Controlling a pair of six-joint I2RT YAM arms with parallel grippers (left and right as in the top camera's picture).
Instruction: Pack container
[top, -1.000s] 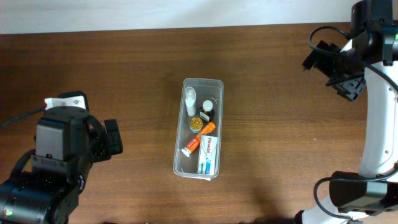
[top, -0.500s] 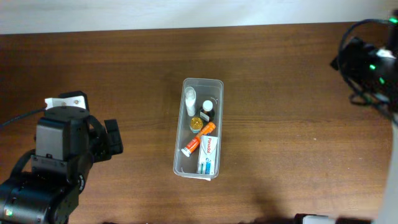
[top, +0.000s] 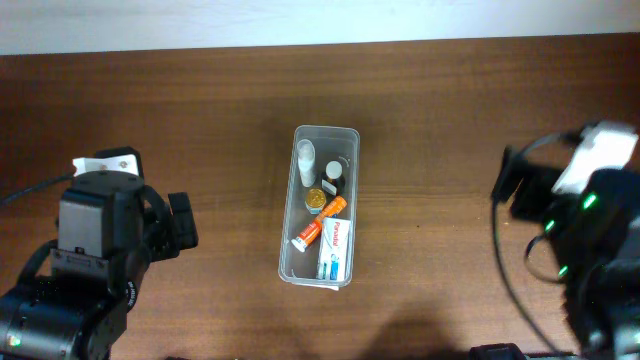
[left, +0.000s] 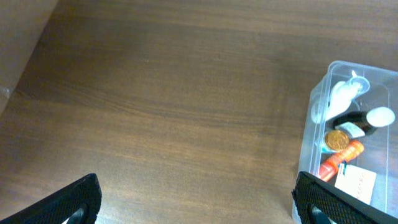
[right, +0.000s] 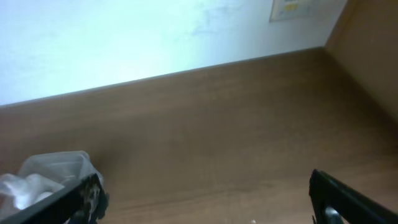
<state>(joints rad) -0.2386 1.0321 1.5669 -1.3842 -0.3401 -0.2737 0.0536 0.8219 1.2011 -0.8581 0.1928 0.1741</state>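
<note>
One table (top: 450, 130), one container (top: 292, 262) at its centre, between the arms and well apart from both. Left gripper (left: 199, 208) and right gripper (right: 205, 208) are each spread wide, holding nothing. Inside are five items: one box (top: 336, 248), one orange tube (top: 320, 226), one white bottle (top: 306, 160), one dark bottle (top: 332, 178), one gold-capped jar (top: 315, 199). Packing looks done; the next move is probably just parking the arms. No lid in view.
</note>
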